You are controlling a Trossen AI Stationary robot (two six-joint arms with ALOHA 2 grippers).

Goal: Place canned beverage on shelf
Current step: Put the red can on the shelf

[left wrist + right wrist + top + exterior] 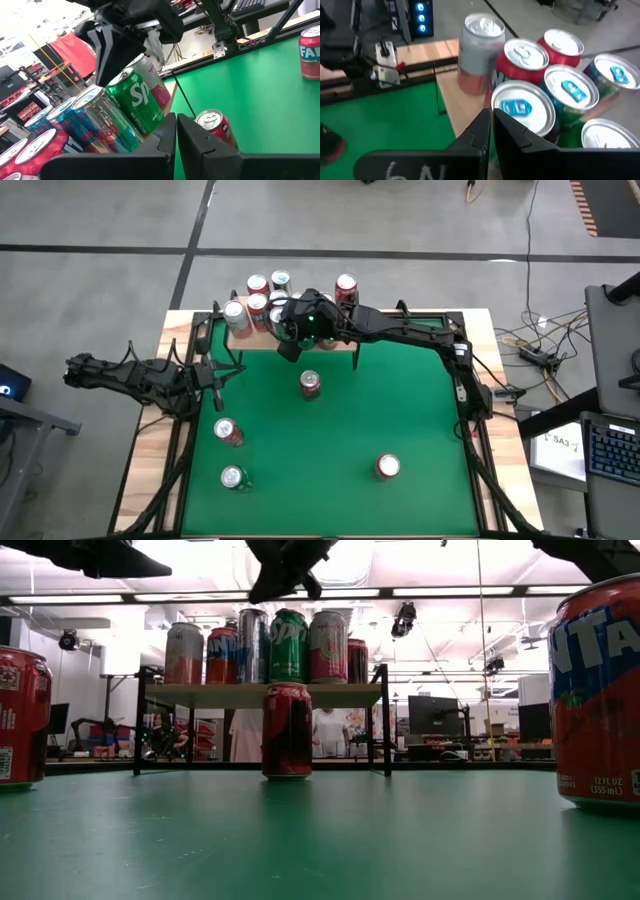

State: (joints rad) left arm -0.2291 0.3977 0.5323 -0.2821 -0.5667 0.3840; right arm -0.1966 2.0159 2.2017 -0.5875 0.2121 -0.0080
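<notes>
Canned beverages crowd the shelf, a small light-wood board on thin black metal legs at the far edge of the green table. The right gripper hangs just above the cluster with its two dark fingers pressed together, holding nothing. Directly beneath it stand a silver can with a blue tab and a green can; just beyond are a red can and a pale pink-and-silver one. All are smooth, shiny metal cylinders with round pull-tab lids.

On the matte felt-like table, a red can stands just in front of the right gripper, and three more sit well apart.

The left gripper waits off to the side, fingers closed and empty.
</notes>
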